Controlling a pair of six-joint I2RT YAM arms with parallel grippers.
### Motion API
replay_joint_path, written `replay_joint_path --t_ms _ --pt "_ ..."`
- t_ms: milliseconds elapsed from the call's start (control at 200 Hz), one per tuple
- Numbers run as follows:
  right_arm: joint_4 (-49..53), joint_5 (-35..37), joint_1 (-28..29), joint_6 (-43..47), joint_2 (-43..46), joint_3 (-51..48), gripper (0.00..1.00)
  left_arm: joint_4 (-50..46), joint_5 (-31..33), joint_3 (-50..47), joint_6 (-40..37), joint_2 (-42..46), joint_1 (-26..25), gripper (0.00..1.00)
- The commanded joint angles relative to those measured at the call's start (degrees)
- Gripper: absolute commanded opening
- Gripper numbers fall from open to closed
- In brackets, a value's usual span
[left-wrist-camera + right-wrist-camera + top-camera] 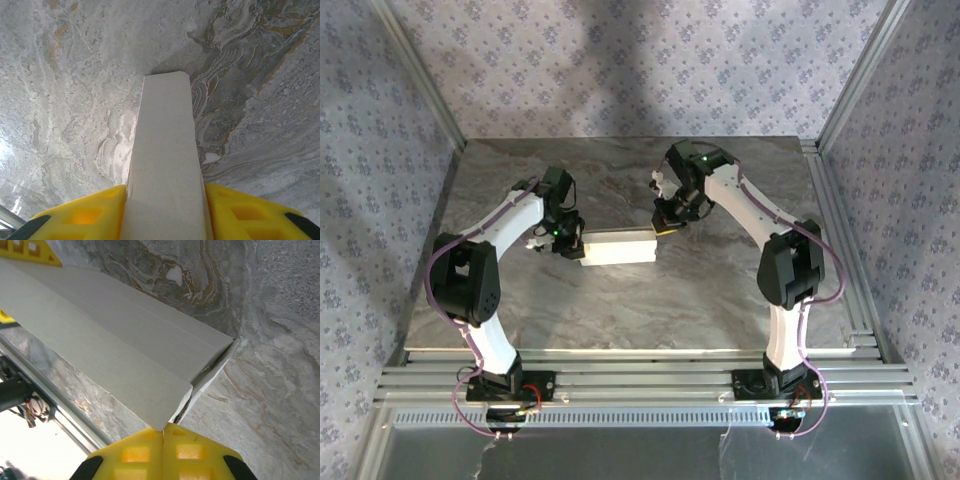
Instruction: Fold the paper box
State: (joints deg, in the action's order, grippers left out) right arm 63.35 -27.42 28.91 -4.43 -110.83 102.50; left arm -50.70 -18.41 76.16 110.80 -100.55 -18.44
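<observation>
The paper box [618,247] lies mid-table as a flat white oblong, lengthwise left to right. My left gripper [573,244] is at its left end. In the left wrist view the box [162,150] runs away from the camera, and both yellow fingers [85,215] flank its sides, with the gripper [165,215] still closing on it. My right gripper [665,222] is at the box's right end. In the right wrist view this gripper [163,437] is shut, fingertips together and touching the near corner of the box [115,340]. An end flap [215,370] stands slightly ajar there.
The grey marbled table [720,300] is ringed by aluminium frame posts and patterned walls. Metal rails [640,375] run along the near edge by the arm bases. A yellow finger of the left gripper [25,250] shows at the box's far end in the right wrist view.
</observation>
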Motion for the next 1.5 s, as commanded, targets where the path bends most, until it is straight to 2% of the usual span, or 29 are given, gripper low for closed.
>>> replay_joint_path --t_ms 0,225,280,540,655,735,875,944,1099,1179,1264,1494 --pt "-4.3 1.3 1.1 4.0 3.1 -3.4 0.0 -1.2 -0.7 0.6 -0.3 -0.7 -0.8 0.4" --pt "-7.2 5.0 2.3 5.8 5.6 -8.6 0.0 -1.2 0.3 0.3 -0.4 -0.5 -0.8 0.38" --pt "-8.0 6.0 2.7 6.3 6.3 -10.0 0.0 -0.6 0.3 0.0 -0.4 -0.5 -0.8 0.34" --pt "-9.5 11.3 4.4 7.4 8.1 -15.1 0.0 0.8 1.3 -1.1 -0.9 0.1 -0.8 0.33" --pt "-9.8 10.9 4.4 5.6 8.9 -14.5 0.0 1.4 1.4 -1.8 -1.6 0.3 -0.9 0.32" --pt "-10.2 8.7 4.2 3.6 10.3 -13.6 0.1 1.1 1.8 -2.0 -2.0 0.5 -0.8 0.32" --pt "-11.5 2.9 2.8 -2.5 13.5 -11.8 0.28 1.0 2.6 -2.4 -2.2 1.0 -0.8 0.31" --pt "-14.0 0.3 1.0 -9.0 15.1 -12.0 0.36 1.2 2.7 -2.3 -2.4 1.0 -0.8 0.28" --pt "-23.5 -4.5 -4.2 -27.7 16.8 -15.3 0.47 1.1 2.9 -2.3 -2.8 0.9 -0.8 0.28" --pt "-25.0 -7.1 -5.0 -35.1 15.1 -15.6 0.47 1.1 2.9 -2.4 -2.9 0.8 -0.8 0.28" --pt "-25.3 -8.0 -5.2 -39.2 14.1 -16.4 0.47 1.0 3.1 -2.3 -2.9 0.9 -0.8 0.27" --pt "-27.0 -9.6 -5.2 -42.3 13.7 -21.2 0.35 1.1 3.2 -2.4 -2.8 0.8 -0.8 0.27"
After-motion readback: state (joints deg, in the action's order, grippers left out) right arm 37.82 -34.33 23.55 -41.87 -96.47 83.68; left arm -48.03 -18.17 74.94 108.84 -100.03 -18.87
